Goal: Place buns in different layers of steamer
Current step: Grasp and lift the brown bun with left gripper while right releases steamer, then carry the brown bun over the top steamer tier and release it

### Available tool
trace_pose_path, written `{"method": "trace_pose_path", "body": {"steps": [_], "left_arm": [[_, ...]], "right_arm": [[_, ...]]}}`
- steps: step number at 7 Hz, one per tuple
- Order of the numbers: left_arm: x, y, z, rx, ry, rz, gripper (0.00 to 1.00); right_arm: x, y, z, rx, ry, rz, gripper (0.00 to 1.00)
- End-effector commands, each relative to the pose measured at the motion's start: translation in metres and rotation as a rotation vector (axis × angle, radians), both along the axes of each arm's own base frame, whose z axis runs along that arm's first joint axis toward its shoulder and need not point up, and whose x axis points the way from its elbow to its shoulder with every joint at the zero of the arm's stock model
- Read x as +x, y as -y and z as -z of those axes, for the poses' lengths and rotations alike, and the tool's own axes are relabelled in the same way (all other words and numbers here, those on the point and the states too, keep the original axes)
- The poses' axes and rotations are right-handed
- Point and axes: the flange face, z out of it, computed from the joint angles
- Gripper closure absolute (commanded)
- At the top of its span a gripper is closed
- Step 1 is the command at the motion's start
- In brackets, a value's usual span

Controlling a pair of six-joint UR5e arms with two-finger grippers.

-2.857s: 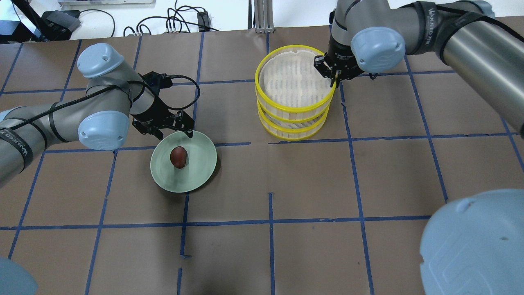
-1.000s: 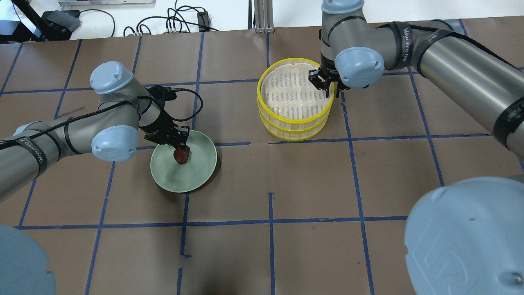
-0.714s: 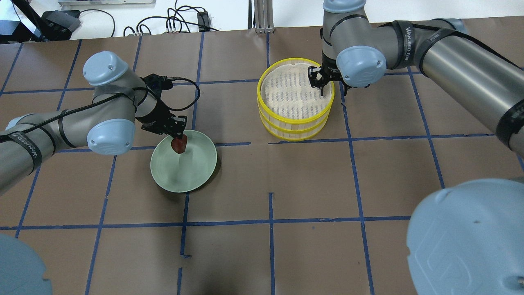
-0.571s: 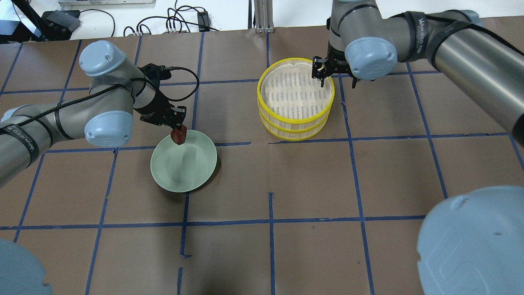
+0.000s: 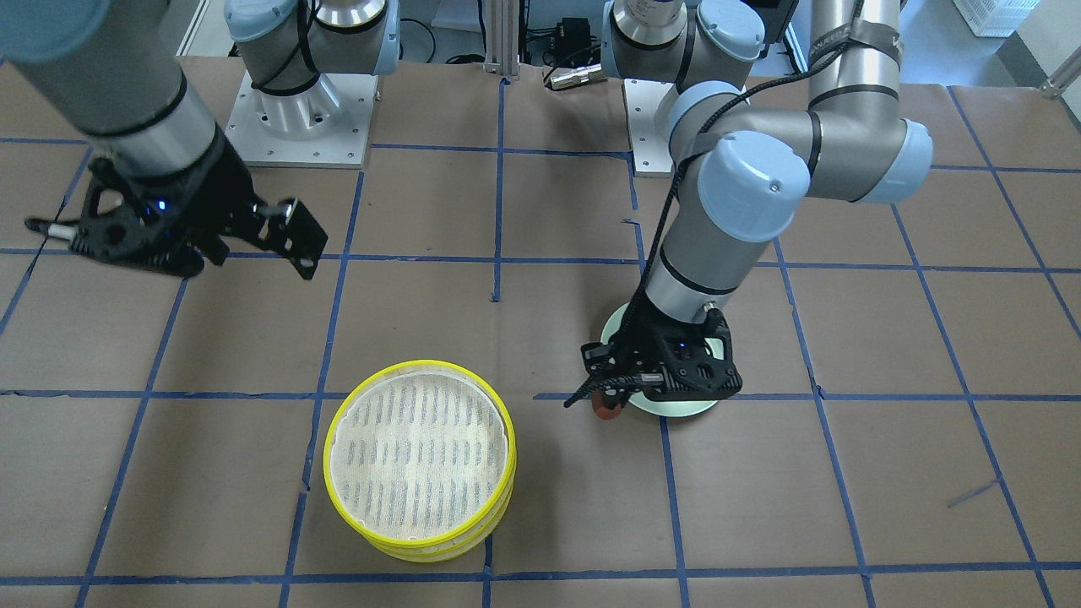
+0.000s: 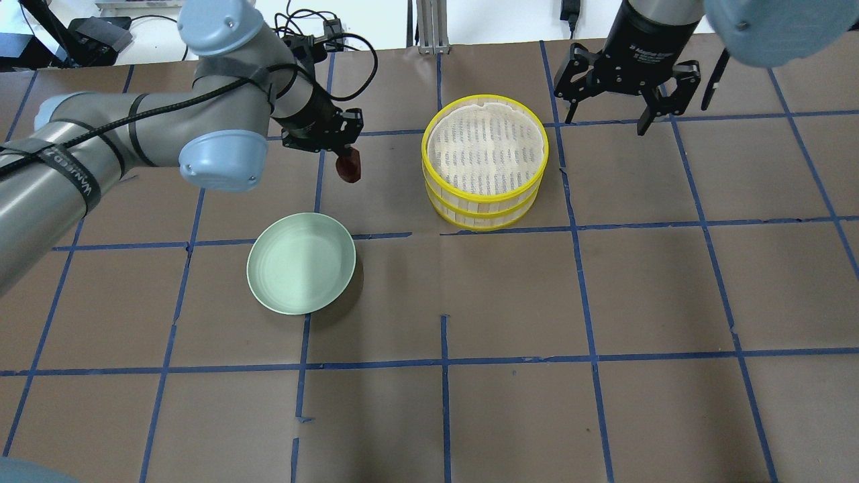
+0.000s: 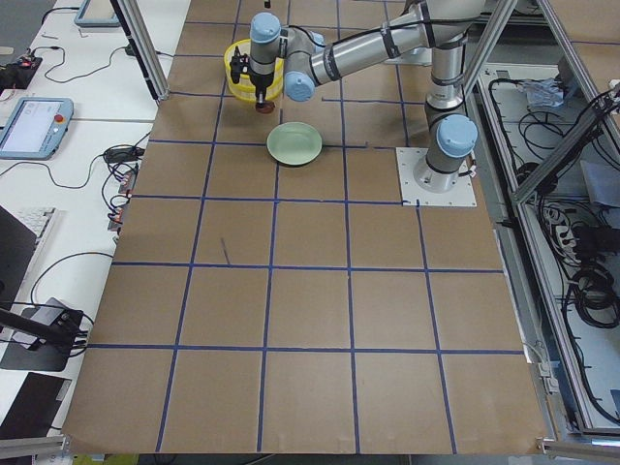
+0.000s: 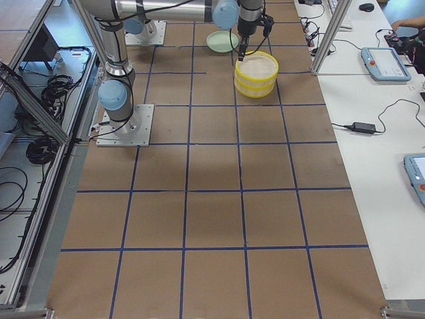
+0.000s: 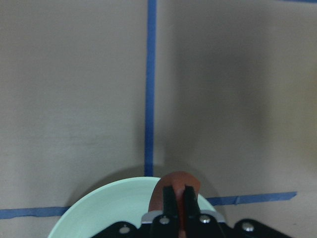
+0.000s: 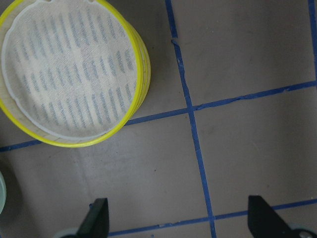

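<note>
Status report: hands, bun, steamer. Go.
Left hand shut on brown bun, in the air between plate and steamer. Right hand open, beside steamer. Top tray empty, nothing blocking.

We saw the steamer (image 6: 483,204) stacked on the surface (image 6: 604,302), the plate (image 6: 300,272) to its left, the bun (image 6: 349,168) aloft between them.

The left arm is bent at the elbow, and the left gripper (image 6: 347,155) is pointed downward above the table, its fingers (image 9: 169,201) closed on the reddish-brown bun (image 6: 349,169) pinched between their tips. The right gripper (image 6: 608,115) is carried on a near-vertical wrist, fingers (image 10: 97,218) downward, jaws spread wide.
</note>
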Motion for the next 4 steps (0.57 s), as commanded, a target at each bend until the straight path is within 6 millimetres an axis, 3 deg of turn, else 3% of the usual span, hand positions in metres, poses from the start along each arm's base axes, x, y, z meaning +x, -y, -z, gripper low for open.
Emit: {"method": "trace_pose_path", "body": {"steps": [1,4], "left_arm": [[-0.062,0.001,-0.030,0.021,-0.150,-0.123,0.97],[-0.125,0.029,0.025,-0.023,-0.316,-0.147,0.95]], "right_arm": [[-0.002,-0.039,-0.038,0.010,-0.061,-0.021,0.00],[-0.003,-0.040,-0.035,0.007,-0.087,-0.037,0.00]]}}
